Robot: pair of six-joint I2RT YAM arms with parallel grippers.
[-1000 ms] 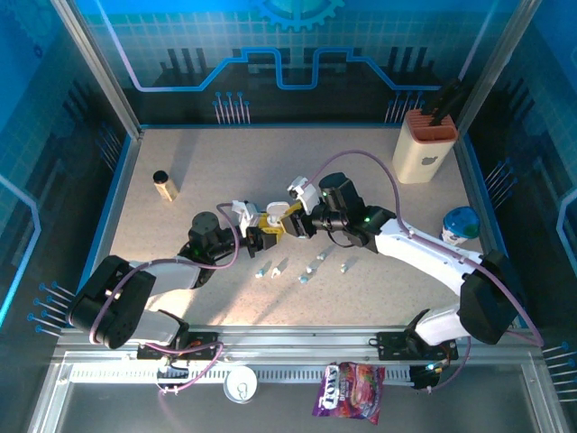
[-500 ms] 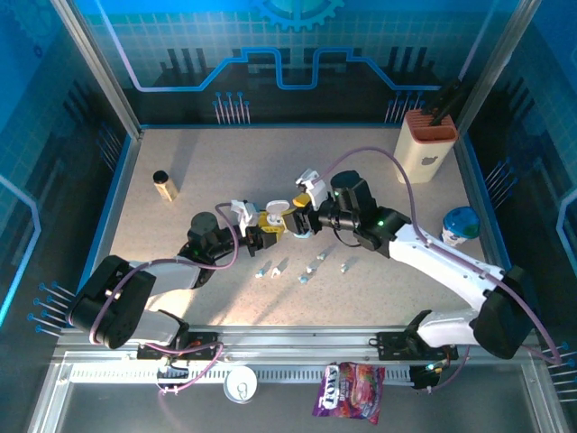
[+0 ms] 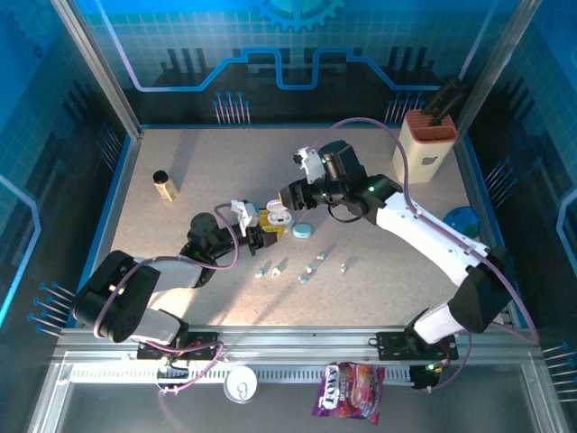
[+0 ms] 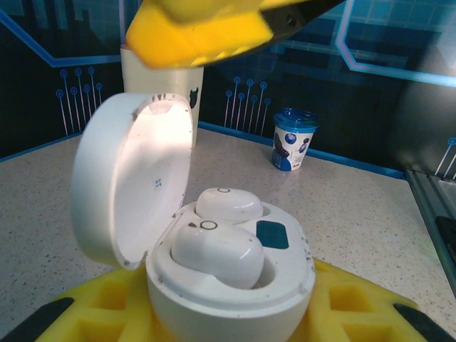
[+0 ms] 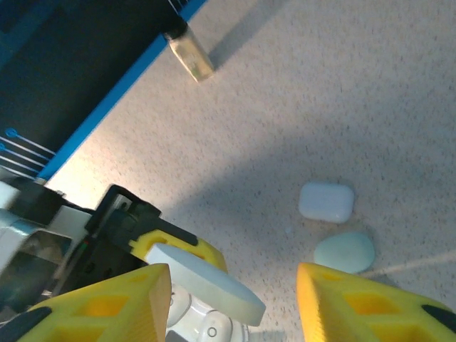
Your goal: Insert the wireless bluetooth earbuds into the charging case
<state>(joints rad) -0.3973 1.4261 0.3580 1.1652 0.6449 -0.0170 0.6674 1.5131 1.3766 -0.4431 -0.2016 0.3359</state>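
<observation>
Loading of a charging case, seen from overhead and from both wrists. The left tool [image 3: 256, 234] pinches the open charging case [image 4: 229, 288] between its yellow fingers [image 4: 206, 32], one above and one below, at the centre of the overhead view. The lid [image 4: 132, 182] stands hinged back at the left of the left wrist view. Two rounded white earbuds [image 4: 214, 251] sit in the wells, one behind the other. The right tool [image 5: 234, 296] hovers over the case with its fingers spread and nothing between them.

With both wells apparently filled, the step in hand is probably seating the buds flush and folding the lid down. This is best done with the left tool keeping the case level and the right tool meeting the outer face of the lid, pushing lightly along the arc of the hinge and not sideways. The case is held only by a narrow pinch and could twist out. The front bud may stand slightly proud, though this cannot be told for certain.

Several loose earbuds [image 3: 306, 271] lie scattered on the counter [image 3: 388, 298], just below the case in the overhead view. A teal case [image 3: 303, 231] rests just right of the held case, with a white case [image 5: 326, 201] beside it. Both are near enough to be nudged by a descending finger. A small bottle [image 3: 163, 187] at left, a tan holder [image 3: 424, 149] at upper right and a blue cup [image 3: 462, 223] at right stand well apart.
</observation>
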